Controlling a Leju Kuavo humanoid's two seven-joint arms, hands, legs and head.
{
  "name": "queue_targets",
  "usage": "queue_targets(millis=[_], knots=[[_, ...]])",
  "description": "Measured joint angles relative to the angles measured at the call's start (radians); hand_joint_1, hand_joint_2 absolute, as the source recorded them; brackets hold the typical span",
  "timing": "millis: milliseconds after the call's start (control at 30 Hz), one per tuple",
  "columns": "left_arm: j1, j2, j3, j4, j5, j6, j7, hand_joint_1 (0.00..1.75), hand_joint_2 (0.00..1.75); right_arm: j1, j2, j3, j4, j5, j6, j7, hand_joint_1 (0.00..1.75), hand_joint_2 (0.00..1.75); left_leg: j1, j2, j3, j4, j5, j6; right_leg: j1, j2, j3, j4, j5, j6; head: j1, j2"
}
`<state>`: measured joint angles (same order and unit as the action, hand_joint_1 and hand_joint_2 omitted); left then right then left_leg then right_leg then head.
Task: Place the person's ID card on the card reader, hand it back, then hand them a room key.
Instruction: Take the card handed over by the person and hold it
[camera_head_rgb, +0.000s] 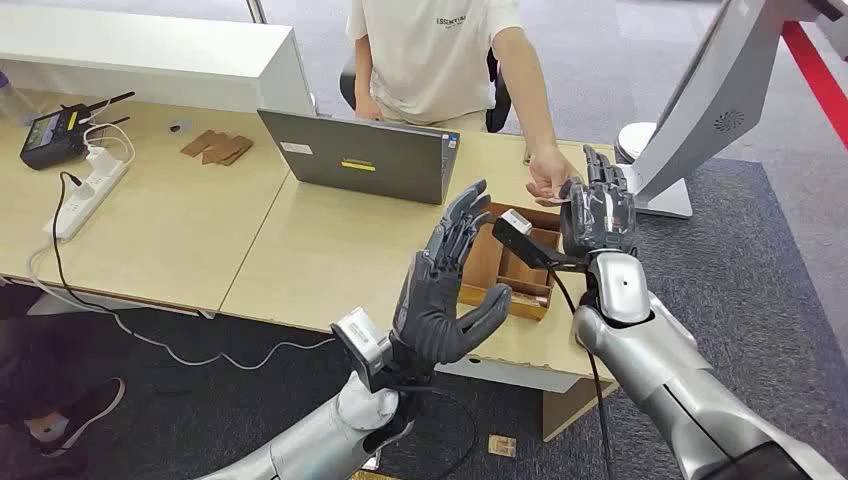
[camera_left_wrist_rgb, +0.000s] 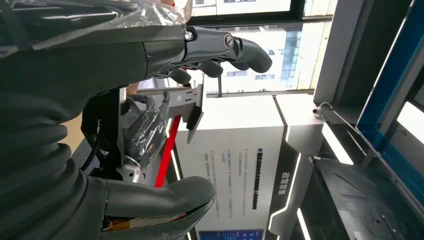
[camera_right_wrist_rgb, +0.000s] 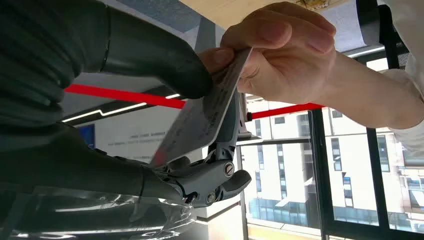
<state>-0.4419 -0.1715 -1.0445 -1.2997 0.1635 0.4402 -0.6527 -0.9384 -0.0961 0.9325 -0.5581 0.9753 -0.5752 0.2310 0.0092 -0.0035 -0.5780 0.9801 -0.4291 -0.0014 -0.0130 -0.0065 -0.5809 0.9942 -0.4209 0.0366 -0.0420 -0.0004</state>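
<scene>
Right hand (camera_head_rgb: 597, 210), fingers upright, pinching a thin, flat ID card (camera_right_wrist_rgb: 202, 120) between thumb and fingers; the person's hand (camera_right_wrist_rgb: 280, 60) grips its far end, hiding that edge. The card's printing is unreadable, perhaps pale plastic. Left hand (camera_head_rgb: 440, 290) raised over the wooden desk (camera_head_rgb: 330, 250), fingers spread, empty.

My left hand (camera_head_rgb: 440, 300) is raised, palm up and back toward me, fingers spread and holding nothing. My right arm reaches forward with its hand (camera_head_rgb: 597, 212) upright, thumb and fingers pinching the ID card (camera_right_wrist_rgb: 202, 120), which the person's hand (camera_right_wrist_rgb: 280, 55) also grips.
</scene>
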Motion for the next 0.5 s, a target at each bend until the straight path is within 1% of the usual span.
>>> queue_targets(millis=[500], knots=[[0.002, -0.004, 0.000, 0.014, -0.011, -0.004, 0.000, 0.00, 1.75, -0.016, 0.009, -0.007, 0.016, -0.023, -0.015, -0.010, 1.75, 1.75, 0.000, 0.000, 0.000, 0.000, 0.000, 0.000, 0.000, 0.000, 0.000, 0.000, 0.000, 0.000, 0.000, 0.000]])
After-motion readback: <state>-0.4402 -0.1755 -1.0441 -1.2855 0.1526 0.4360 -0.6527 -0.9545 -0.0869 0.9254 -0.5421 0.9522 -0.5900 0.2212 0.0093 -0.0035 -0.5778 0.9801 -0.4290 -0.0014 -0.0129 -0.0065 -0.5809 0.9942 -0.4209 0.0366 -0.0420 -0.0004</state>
